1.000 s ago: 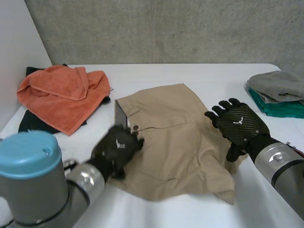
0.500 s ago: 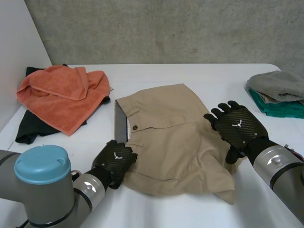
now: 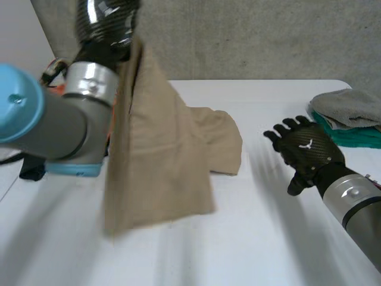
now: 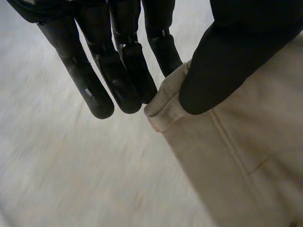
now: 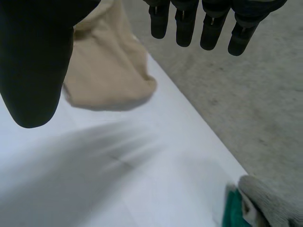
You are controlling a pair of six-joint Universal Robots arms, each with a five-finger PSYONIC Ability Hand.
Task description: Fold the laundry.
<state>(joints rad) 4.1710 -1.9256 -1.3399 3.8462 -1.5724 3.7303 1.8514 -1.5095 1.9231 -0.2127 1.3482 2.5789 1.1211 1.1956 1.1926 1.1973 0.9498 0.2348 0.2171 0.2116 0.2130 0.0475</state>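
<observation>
Shorts point(image 3: 161, 155) dangle lengthwise from left hand's point(image 3: 104, 24) pinch, high up.
Right hand point(image 3: 306, 152), fingers spread and empty, hovers well apart beside them.

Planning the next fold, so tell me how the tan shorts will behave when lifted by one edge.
Probably floppy: the tan shorts hang in a long drape from the left hand. Likely light, since a pinch on one thick hem carries them. They may swing; the right hand is open, apart from them.
</observation>
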